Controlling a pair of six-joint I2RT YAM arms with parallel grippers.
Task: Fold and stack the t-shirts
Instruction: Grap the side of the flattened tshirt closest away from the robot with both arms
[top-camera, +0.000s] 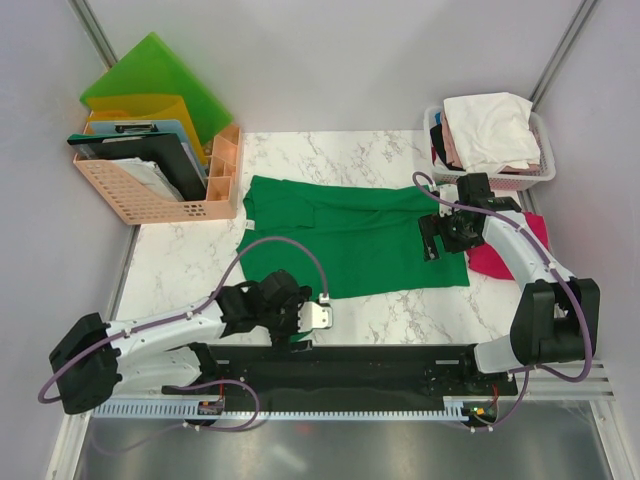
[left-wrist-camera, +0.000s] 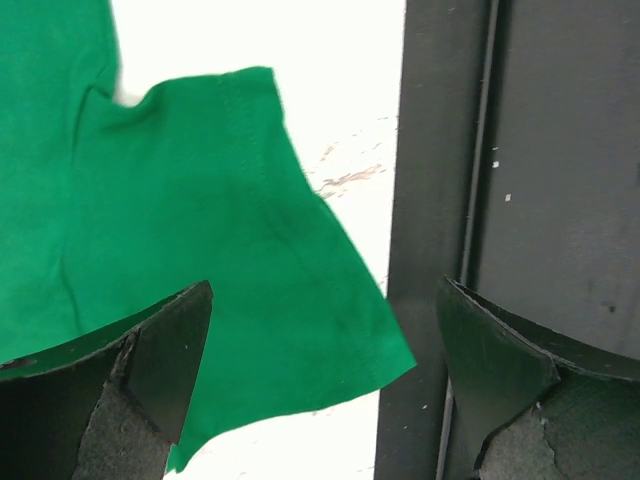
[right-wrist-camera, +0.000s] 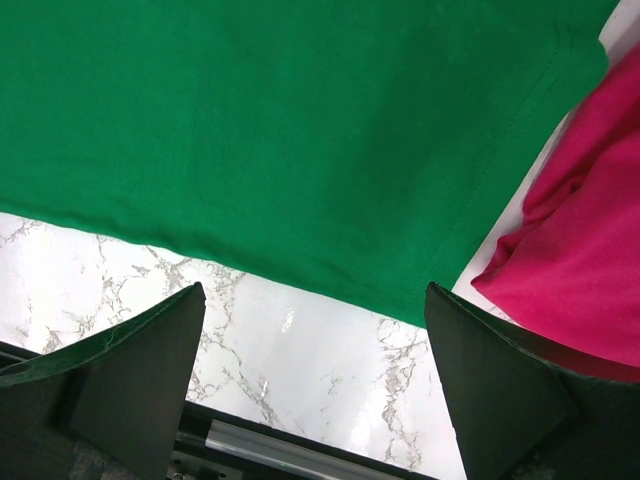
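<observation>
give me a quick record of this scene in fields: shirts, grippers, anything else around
green t-shirt: lying flat in the middle
magenta t-shirt: bunched beside the green one's right edge
white t-shirt: on top of the pile in the basket, far right
left gripper: open, above the green shirt's near-left sleeve
right gripper: open, above its near-right corner
file rack: far left

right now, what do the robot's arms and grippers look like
The left arm and right arm have white links with bulky black joints. A purple cable loops along each. The left gripper and right gripper have dark, wedge-shaped fingers.
</observation>
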